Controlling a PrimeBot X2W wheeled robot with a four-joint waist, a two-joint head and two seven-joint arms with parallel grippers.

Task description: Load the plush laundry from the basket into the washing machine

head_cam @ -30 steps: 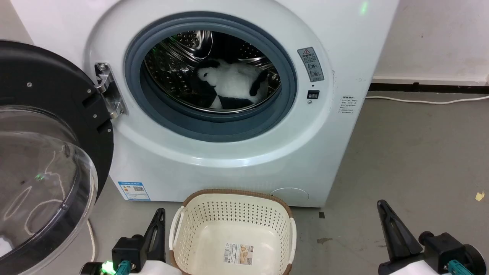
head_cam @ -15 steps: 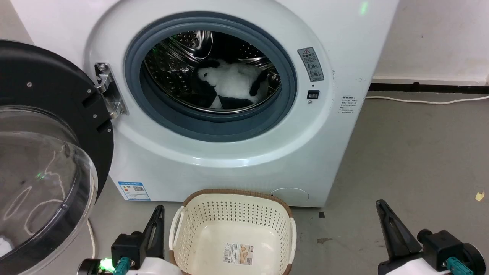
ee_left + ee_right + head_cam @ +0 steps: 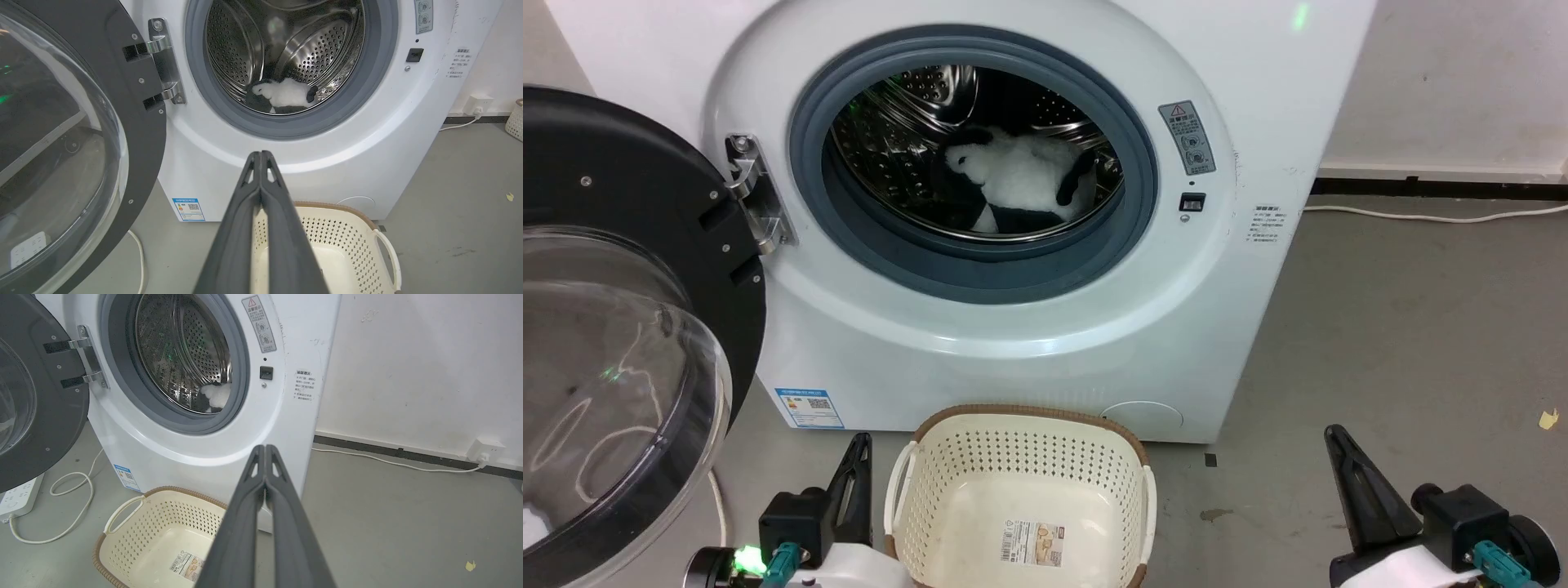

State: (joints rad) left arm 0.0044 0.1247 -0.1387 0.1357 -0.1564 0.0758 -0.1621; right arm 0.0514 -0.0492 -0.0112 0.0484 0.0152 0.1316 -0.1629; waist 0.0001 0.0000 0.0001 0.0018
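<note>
**Panda in the drum, basket bare**

The plush laundry (image 3: pixel 1021 175) lies on the floor of the drum (image 3: pixel 890 139) of the washing machine (image 3: pixel 980 343), back behind the grey door seal (image 3: pixel 980 278). The basket (image 3: pixel 1029 411) on the floor below holds nothing but its paper label (image 3: pixel 1033 543). I have the left gripper (image 3: pixel 260 156) and the right gripper (image 3: pixel 265 448) low on either side of the basket, each with its jaws pressed together on nothing.

By my reading the load is made. The job now is to keep both arms out of the open door's (image 3: pixel 621 327) swing and to check that no limb of the toy trails over the seal.

The left wrist view gives me the whole toy, clear of the seal. The right wrist view catches just a white scrap of it past the rim, but adds a power strip (image 3: pixel 16 496) and a looped cable (image 3: pixel 73 498) on the floor under the door, which I would steer round.
</note>
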